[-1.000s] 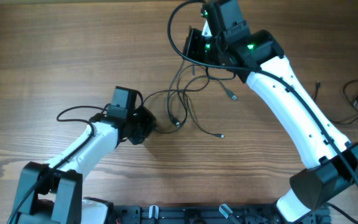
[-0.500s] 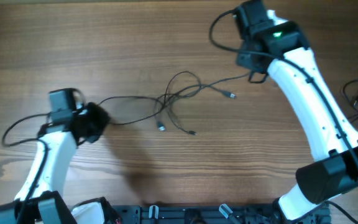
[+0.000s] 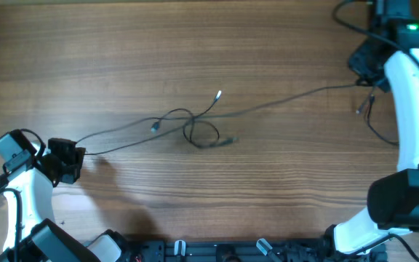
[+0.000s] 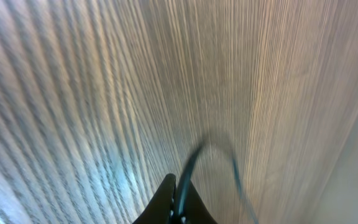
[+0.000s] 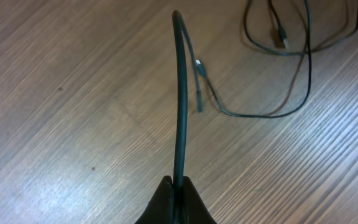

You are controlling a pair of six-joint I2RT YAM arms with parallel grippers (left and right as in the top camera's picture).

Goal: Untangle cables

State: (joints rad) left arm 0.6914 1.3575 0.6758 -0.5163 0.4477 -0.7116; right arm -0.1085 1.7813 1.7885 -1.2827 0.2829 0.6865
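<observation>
Thin dark cables [image 3: 195, 127] stretch across the table, knotted in a small loop at the middle, with metallic plug tips near it [image 3: 218, 94]. My left gripper [image 3: 75, 161] at the far left is shut on a bend of cable; the left wrist view shows the blurred cable [image 4: 191, 163] running from the closed fingertips [image 4: 178, 202]. My right gripper [image 3: 361, 67] at the far right is shut on a cable end; the right wrist view shows the cable [image 5: 179, 93] rising from its closed jaws [image 5: 178, 186]. A plug tip [image 3: 361, 108] hangs below it.
A further coil of dark cable [image 5: 291, 37] lies on the wooden table beyond the right gripper, seen in the right wrist view. A black rail [image 3: 217, 251] runs along the table's front edge between the arm bases.
Both arms have moved far apart, left arm to the left edge, right arm to the right edge. The cables between them have been pulled out long, and the tangle has shrunk to a small knot.
</observation>
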